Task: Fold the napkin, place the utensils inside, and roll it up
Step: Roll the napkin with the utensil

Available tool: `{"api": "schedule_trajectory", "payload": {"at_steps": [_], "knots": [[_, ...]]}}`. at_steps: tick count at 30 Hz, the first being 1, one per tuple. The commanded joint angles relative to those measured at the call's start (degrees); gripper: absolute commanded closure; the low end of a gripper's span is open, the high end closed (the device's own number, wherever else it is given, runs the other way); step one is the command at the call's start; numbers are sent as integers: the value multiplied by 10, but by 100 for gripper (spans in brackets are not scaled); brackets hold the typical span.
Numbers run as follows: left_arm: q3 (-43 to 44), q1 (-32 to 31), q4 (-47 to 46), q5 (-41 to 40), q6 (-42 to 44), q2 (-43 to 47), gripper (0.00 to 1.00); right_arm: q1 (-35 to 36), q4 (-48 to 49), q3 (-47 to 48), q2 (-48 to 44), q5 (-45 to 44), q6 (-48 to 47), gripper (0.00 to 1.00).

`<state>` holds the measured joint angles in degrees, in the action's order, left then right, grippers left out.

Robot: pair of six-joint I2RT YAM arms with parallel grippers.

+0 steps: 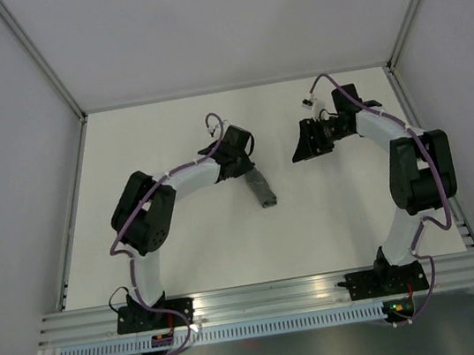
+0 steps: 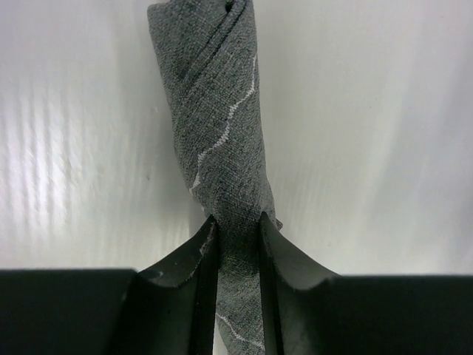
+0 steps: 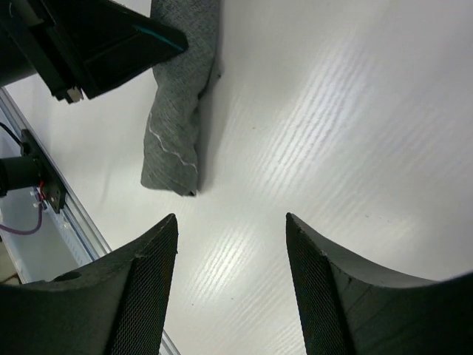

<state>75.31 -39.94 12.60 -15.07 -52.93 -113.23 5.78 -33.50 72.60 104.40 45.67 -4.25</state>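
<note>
The napkin [image 1: 262,191] is a dark grey cloth rolled into a tight tube lying on the white table. In the left wrist view the roll [image 2: 218,133] runs away from the camera, its light stitched hem line winding along it. My left gripper [image 2: 236,225] is shut on the roll. In the right wrist view the roll [image 3: 177,118] lies at the upper left, with the left arm above it. My right gripper [image 3: 231,222] is open and empty, well to the right of the roll [image 1: 310,141]. No utensils show; any inside the roll are hidden.
The white table [image 1: 230,250] is bounded by grey walls and an aluminium rail [image 1: 272,295] at the near edge. A rail edge [image 3: 44,200] shows at the left of the right wrist view.
</note>
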Motion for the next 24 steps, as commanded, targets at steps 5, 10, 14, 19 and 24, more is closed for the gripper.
{"api": "schedule_trajectory", "payload": {"at_steps": [5, 10, 14, 19, 24], "knots": [[192, 29, 173, 59, 269, -89, 78, -53, -58, 61, 15, 44, -26, 34], [294, 34, 253, 65, 356, -143, 77, -76, -53, 60, 23, 37, -31, 34], [319, 39, 278, 71, 381, -169, 74, -82, -50, 60, 37, 35, -31, 34], [321, 43, 284, 72, 383, -182, 70, -84, -45, 61, 48, 33, -33, 34], [316, 43, 289, 70, 362, -185, 60, -85, -39, 62, 58, 33, -31, 34]]}}
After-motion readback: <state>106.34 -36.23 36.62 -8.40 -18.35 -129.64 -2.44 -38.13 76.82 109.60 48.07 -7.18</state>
